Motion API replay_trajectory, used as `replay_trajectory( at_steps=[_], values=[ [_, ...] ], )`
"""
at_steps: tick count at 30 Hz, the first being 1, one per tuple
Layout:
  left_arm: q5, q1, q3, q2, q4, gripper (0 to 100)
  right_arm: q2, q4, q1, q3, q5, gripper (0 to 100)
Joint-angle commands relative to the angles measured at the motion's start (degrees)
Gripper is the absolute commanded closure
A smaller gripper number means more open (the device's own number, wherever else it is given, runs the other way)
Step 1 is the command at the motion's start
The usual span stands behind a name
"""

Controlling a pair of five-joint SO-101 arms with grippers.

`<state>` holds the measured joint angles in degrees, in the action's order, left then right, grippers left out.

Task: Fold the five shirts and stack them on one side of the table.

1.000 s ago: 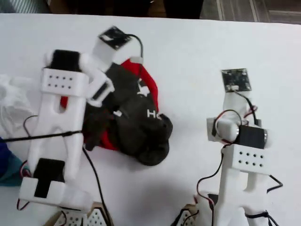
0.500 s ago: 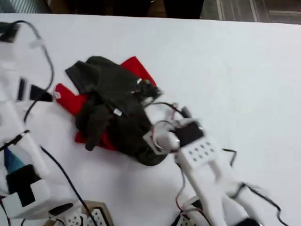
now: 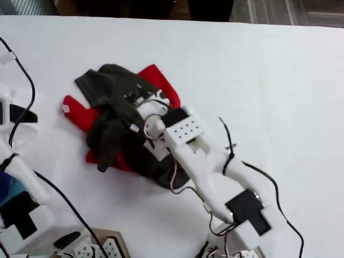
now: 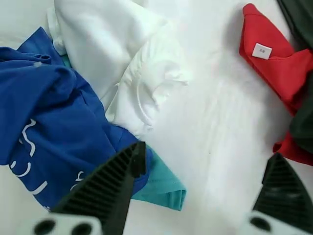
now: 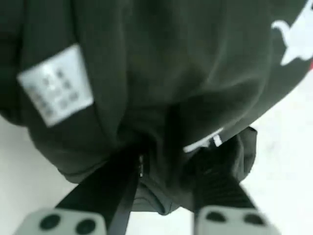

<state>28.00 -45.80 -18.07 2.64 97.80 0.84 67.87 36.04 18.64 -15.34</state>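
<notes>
Gripping a bunched fold of the dark green shirt [image 3: 110, 134], my right gripper [image 5: 171, 161] has its jaws clenched on the cloth, with the fabric gathered between them. My left gripper [image 4: 208, 154] hangs released, jaws wide apart, over bare table [image 3: 269, 80] between the loose heap and the red shirt [image 4: 279, 63].

As I judge it, the task has hardly begun. All five shirts lie crumpled, none shows a clean fold, and no stack stands anywhere. The dark green shirt lies rumpled on top of the red one, left of the table's centre in the high view, toward 9 o'clock. The blue shirt [image 4: 54, 112], the white shirt [image 4: 122, 49] and the teal shirt [image 4: 164, 186] lie tangled together at the table's edge around 8 o'clock, touching one another and apart from the red shirt.

In the high view the dark green shirt's long axis runs from about 10 o'clock to 4 o'clock, one limp end pointing to 10 o'clock. I hold it near its 4 o'clock end. Red cloth shows from under it at 9 o'clock and 12 o'clock. Every shirt remains to be spread, folded and stacked
</notes>
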Motion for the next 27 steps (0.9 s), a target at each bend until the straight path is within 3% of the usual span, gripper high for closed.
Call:
replay_trajectory(
  at_steps=[1, 15, 21, 27],
  values=[
    [0.0, -0.5, -1.9, 2.1, -0.4, 62, -1.4, 1.5, -0.7, -4.7, 0.1, 97.6],
    [-0.2, -0.3, 6.1, 2.1, -5.6, 62, -13.1, 7.2, -6.6, -9.9, -0.1, 97.8],
    [0.0, -0.2, 8.7, 2.1, -5.7, 62, -21.4, 9.7, -24.4, -22.5, -0.1, 97.9],
    [0.0, 5.1, 11.6, 2.1, -5.6, 62, -26.1, 9.8, -40.1, -28.4, -0.1, 97.9]
  ],
)
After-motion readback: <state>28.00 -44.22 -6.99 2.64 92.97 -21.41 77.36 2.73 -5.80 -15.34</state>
